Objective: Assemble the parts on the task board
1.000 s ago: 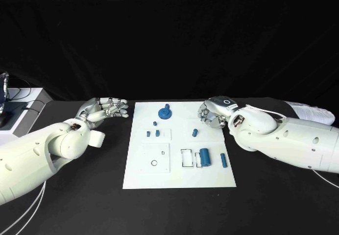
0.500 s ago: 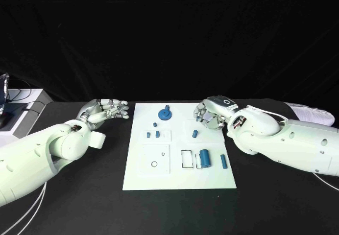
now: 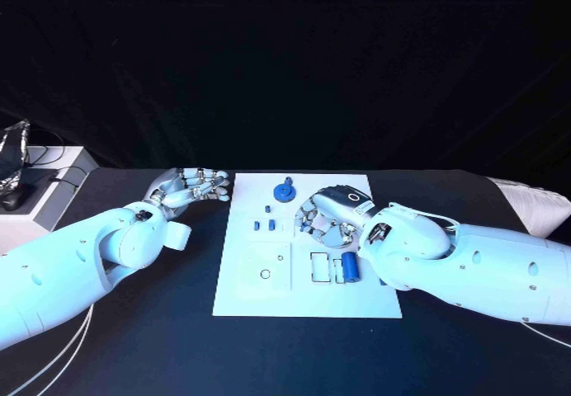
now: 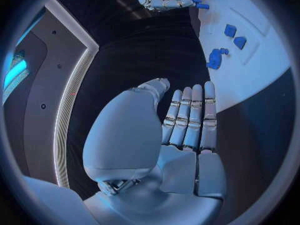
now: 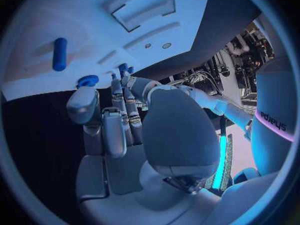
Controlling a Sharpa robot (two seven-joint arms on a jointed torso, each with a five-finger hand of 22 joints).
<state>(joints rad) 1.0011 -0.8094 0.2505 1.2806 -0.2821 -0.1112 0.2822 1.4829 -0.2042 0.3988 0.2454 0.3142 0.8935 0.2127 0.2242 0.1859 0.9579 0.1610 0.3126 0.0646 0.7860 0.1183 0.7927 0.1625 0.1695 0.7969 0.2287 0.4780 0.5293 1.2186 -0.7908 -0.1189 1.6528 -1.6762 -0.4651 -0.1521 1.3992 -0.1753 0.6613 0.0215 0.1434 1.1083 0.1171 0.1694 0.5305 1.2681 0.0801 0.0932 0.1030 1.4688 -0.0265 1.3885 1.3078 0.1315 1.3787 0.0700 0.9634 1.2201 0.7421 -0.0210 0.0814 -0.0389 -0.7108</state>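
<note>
The white task board (image 3: 256, 293) lies mid-table. On it are a round blue part (image 3: 283, 191) at the far end, three small blue parts (image 3: 264, 224) on the left half and a blue cylinder (image 3: 349, 266) nearer me. My right hand (image 3: 327, 216) hangs over the board's middle with its fingers bent down and a small blue part held at their tips. In the right wrist view its fingertips (image 5: 119, 80) hold a small blue part (image 5: 123, 67); a blue peg (image 5: 60, 54) lies on the board (image 5: 37, 70). My left hand (image 3: 191, 188) hovers off the board's far left corner, its fingers (image 4: 194, 115) straight, holding nothing.
A white stand (image 3: 30, 198) with cables sits at the table's far left edge. A pale cloth (image 3: 530, 198) lies at the far right. The board has raised square tiles (image 3: 264, 266) and a small rectangular slot (image 3: 319, 268) beside the cylinder.
My right hand has moved from the board's right edge inward over its middle, covering the small blue part that stood there. The left hand has barely moved. The camera has shifted a little.
</note>
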